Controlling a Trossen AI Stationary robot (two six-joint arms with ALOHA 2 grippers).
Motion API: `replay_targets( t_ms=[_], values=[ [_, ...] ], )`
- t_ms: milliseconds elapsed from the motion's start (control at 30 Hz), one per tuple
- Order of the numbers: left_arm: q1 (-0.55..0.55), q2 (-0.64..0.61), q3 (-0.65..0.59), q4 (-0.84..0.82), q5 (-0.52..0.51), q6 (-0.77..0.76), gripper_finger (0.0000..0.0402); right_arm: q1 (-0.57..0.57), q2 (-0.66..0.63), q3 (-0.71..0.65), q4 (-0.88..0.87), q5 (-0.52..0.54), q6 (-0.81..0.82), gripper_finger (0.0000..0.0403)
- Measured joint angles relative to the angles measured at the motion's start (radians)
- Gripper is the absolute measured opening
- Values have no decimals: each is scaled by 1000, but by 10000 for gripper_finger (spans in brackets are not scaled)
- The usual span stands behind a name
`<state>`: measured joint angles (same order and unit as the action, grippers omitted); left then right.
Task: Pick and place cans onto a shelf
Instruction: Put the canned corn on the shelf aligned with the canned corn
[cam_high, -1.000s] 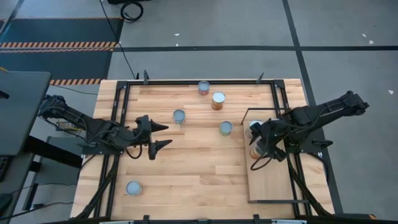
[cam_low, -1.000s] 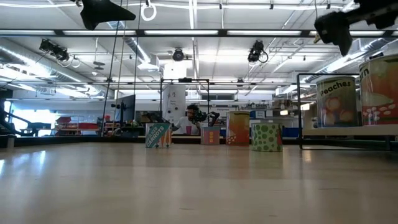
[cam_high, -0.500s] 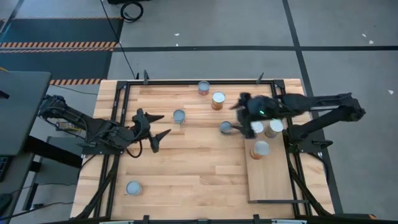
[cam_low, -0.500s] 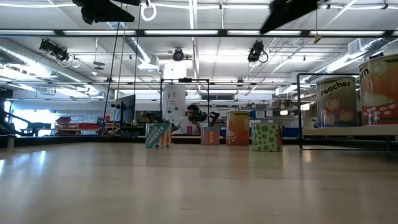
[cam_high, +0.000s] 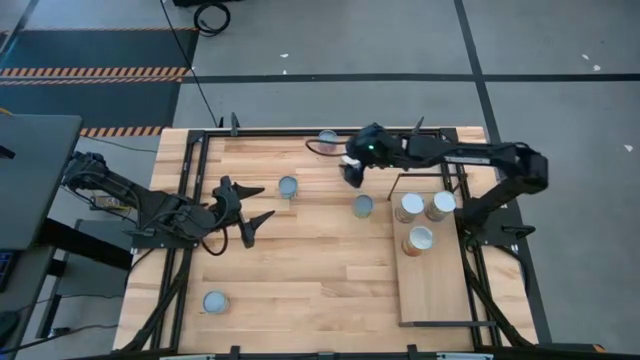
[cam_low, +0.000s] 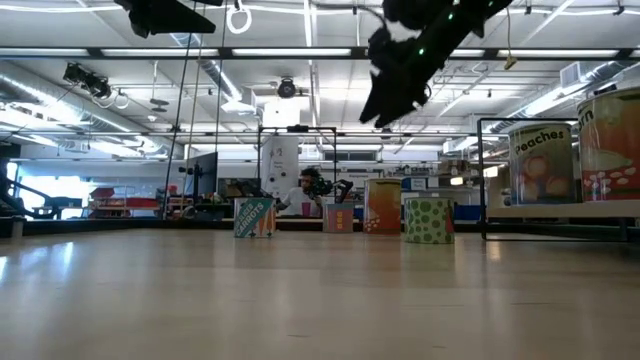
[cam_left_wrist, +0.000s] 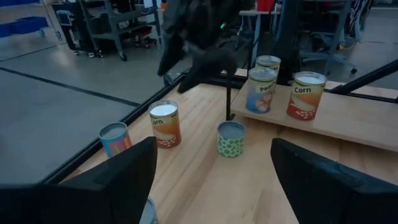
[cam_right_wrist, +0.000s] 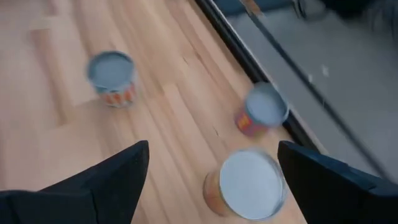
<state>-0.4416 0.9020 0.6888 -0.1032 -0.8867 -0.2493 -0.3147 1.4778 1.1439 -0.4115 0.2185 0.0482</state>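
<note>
The left gripper (cam_high: 250, 216) waits open at the table's left. The right gripper (cam_high: 352, 168), fingers spread and empty, hovers over the far orange can (cam_right_wrist: 244, 185); a hasty descent could topple it. Three cans (cam_high: 417, 239) stand on the shelf (cam_high: 432, 295) at right

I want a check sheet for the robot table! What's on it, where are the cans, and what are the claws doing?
Surface: plank wooden table, bare between cans.
Job's things: three cans stand on the shelf; five cans stand off it on the table.
Clutter: nothing seen.
Grippers: right gripper open, empty, above a can at the far edge; left gripper open, empty, waiting at the left.
Cables: black coil on the floor beyond the table.
Surroundings: grey floor, striped mats, large hall.
</note>
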Motion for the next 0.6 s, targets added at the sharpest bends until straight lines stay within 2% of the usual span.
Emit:
replay_targets(
  t_ms=[133, 367, 600],
  values=[
    [0, 0, 0, 0, 0, 0, 318, -42, 68, 0, 0, 36, 80, 369],
    [0, 0, 0, 0, 0, 0, 318, -102, 161, 0, 8, 16, 132, 397],
    [2, 0, 0, 5, 1, 13, 318, -146, 210, 0, 17, 25, 170, 397]
  ],
)
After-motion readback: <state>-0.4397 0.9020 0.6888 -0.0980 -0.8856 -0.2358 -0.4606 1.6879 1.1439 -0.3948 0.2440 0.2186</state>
